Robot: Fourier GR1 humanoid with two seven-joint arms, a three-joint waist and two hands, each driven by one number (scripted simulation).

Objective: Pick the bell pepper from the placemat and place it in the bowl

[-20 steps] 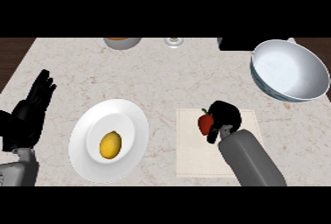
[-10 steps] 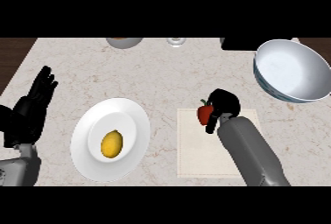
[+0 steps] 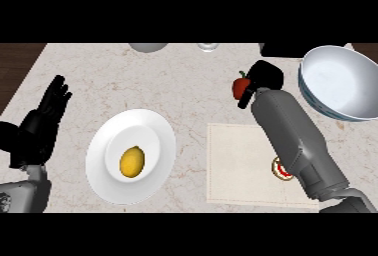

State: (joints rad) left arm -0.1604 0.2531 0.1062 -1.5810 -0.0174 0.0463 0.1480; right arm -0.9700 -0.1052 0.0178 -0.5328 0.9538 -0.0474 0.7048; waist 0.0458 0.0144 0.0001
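Bell pepper (image 3: 240, 87) lifted nearer bowl (image 3: 336, 80)

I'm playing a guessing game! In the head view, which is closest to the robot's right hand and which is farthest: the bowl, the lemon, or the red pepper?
1. Bell pepper: held in the right hand, at its left side.
2. Bowl: just right of the hand.
3. Lemon: on the white plate, far to the lower left.

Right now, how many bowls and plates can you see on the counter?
3: one white plate at the left, holding a lemon, one bowl at the upper right, and one bowl at the top edge. The last is mostly out of view.
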